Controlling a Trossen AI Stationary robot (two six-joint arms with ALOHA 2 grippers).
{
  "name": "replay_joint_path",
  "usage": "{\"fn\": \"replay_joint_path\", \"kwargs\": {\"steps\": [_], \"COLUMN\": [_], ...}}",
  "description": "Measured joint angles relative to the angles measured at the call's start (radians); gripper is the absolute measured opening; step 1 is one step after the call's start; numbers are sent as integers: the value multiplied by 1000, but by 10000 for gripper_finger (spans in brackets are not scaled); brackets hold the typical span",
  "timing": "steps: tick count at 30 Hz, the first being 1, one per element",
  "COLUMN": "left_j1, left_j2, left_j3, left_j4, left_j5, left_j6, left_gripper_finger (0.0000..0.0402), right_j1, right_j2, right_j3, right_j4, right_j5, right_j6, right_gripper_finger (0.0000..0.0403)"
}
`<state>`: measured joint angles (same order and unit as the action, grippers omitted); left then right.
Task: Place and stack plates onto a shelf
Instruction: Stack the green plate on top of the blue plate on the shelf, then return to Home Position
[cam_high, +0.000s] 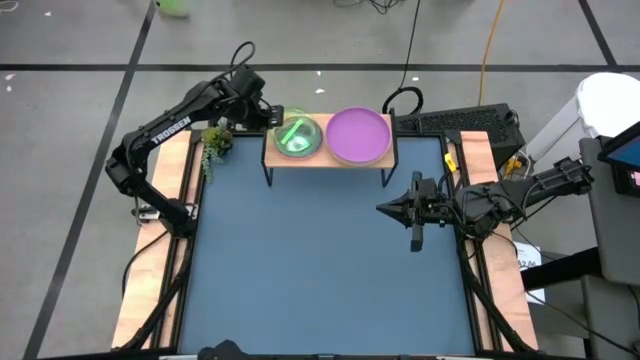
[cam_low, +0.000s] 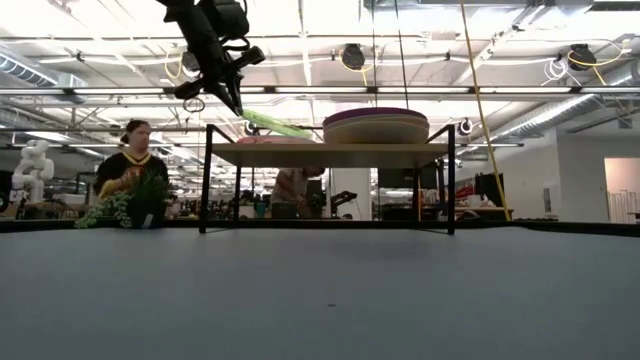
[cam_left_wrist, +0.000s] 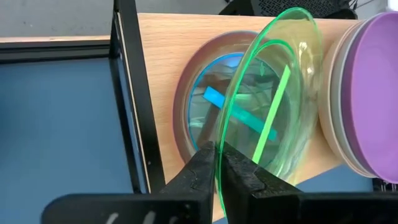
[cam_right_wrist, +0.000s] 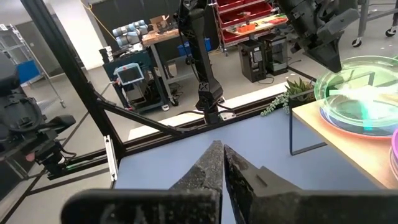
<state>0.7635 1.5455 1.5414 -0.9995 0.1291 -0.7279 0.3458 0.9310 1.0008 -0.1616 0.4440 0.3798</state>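
The light-wood shelf stands on black legs at the table's far edge. On its right half sits a stack of large plates topped by the purple plate. On its left half lies a stack of small translucent plates, the blue one showing on top. My left gripper is shut on the translucent green plate and holds it tilted just over that stack. My right gripper, shut, hovers above the blue mat at the table's right side, touching nothing. My left gripper pinches the green plate's rim between its two fingers. The fingers come slanting down from the table's left and far side. The plate is tilted, its held edge raised, its opposite edge low over the small-plate stack; whether it touches the stack I cannot tell.
A small green plant stands at the shelf's left end, close under my left arm. A black mesh-topped box lies at the far right. Wooden rails flank the blue mat. A person sits beyond the table.
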Motion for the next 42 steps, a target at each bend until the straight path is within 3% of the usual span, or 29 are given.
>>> {"fn": "replay_joint_path", "kwargs": {"steps": [8, 18, 24, 34, 42], "left_j1": [0, 0, -18, -156, -311], "left_j2": [0, 0, -3, -107, -205], "left_j3": [0, 0, 0, 0, 1], "left_j4": [1, 1, 9, 9, 6], "left_j5": [-7, -7, -9, -49, -133], "left_j6": [0, 14, 108, 251, 218], "left_gripper_finger": [52, 54, 54, 52, 5], "right_j1": [0, 0, 0, 0, 0], "right_j2": [0, 0, 0, 0, 0], "right_j3": [0, 0, 0, 0, 0], "right_j4": [0, 0, 0, -1, -1], "right_j5": [0, 0, 0, 0, 0], "right_j6": [0, -2, -2, -7, -178], "right_gripper_finger": [0, 0, 0, 0, 0]}}
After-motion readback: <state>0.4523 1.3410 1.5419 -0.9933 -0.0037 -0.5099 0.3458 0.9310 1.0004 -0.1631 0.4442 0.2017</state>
